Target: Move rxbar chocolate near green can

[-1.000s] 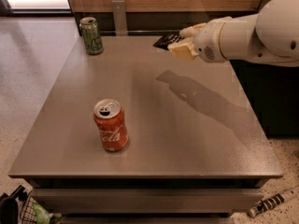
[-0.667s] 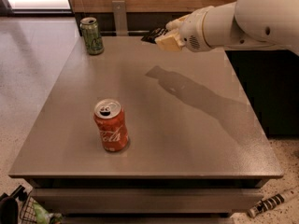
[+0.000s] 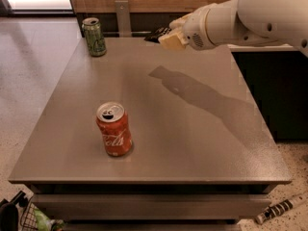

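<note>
The green can stands upright at the table's far left corner. My gripper hangs above the far edge of the table, to the right of the green can, on a white arm coming in from the right. It is shut on the rxbar chocolate, a dark flat bar that sticks out to the left between the pale fingers. The bar is held in the air, well clear of the tabletop, and most of it is hidden by the fingers.
An orange-red soda can stands upright near the front left of the grey table. A metal post rises behind the far edge. A dark cabinet stands to the right. Clutter lies on the floor below.
My arm has carried the bar leftward along the table's far edge, toward the green can. Both cans have stayed where they were.
</note>
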Controlling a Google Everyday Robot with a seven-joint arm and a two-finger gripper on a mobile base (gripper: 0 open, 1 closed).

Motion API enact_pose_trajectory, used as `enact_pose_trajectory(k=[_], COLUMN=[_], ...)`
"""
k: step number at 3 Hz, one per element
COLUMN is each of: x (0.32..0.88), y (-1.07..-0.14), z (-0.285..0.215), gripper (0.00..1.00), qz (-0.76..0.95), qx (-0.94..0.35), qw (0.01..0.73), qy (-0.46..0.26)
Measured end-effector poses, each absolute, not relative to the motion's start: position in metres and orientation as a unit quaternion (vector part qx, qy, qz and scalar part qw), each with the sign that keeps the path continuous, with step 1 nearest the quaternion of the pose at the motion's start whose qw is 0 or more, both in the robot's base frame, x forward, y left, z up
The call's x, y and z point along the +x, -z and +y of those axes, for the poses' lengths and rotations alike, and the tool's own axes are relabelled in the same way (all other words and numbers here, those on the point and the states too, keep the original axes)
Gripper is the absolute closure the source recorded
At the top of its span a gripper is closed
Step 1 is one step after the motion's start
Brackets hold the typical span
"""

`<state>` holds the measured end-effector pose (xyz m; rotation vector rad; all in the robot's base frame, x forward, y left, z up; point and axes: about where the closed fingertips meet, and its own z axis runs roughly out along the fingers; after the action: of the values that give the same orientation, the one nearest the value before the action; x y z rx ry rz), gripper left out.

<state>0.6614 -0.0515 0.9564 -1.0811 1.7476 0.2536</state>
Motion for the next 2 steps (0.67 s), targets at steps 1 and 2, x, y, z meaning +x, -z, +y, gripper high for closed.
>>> enact_pose_trajectory(k=[1,2], x=[0.694,0.75], y=[-0.945,-0.927], z=[-0.046,-0.031], gripper=[1.0,1.0], qz=[0.737,0.743], qx=[-0.453,-0.456], qw=[0.489,0.471], qy=[-0.11,-0.136])
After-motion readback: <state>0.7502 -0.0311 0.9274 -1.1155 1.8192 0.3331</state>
